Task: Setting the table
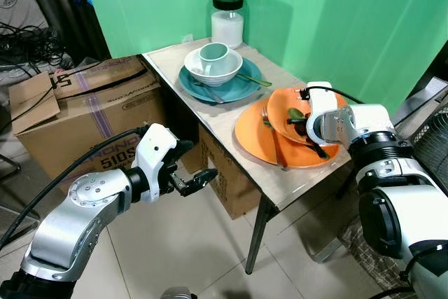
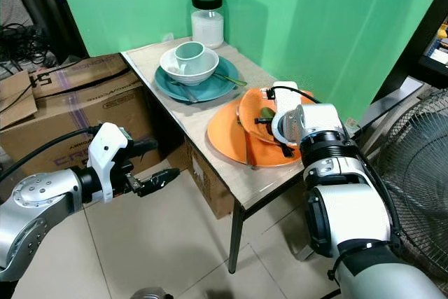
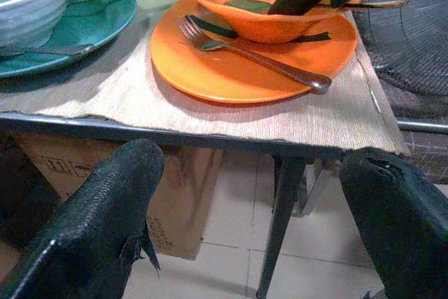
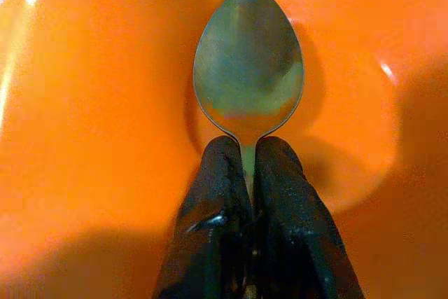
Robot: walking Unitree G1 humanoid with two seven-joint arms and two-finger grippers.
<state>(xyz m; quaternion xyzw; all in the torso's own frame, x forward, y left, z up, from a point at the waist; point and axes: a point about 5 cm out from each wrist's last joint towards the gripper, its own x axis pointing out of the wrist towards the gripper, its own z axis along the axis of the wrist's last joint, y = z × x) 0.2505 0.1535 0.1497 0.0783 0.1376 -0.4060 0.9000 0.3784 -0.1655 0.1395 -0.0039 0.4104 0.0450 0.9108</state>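
From the head views, the right gripper [image 1: 306,122] reaches into an orange bowl [image 1: 294,125] sitting on an orange plate [image 1: 262,141] with a fork [image 1: 271,138] on the small table [image 1: 210,120], while the left gripper [image 1: 189,166] hangs beside the table's edge. The left wrist view shows its black fingers [image 3: 105,215] spread apart and empty above tabletop height. In the right wrist view, the fingers [image 4: 217,222] pinch the neck of a dull, olive-tinted metal spoon [image 4: 248,64], its oval bowl resting inside the orange bowl.

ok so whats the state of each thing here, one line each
right tool: shut on the spoon
spoon: held, bowl end inside the orange bowl
orange bowl: upright on the orange plate
fork: lying on the orange plate
white bowl: upright on the teal plate, cup inside
jar: upright, black lid on
left tool: open, above table height
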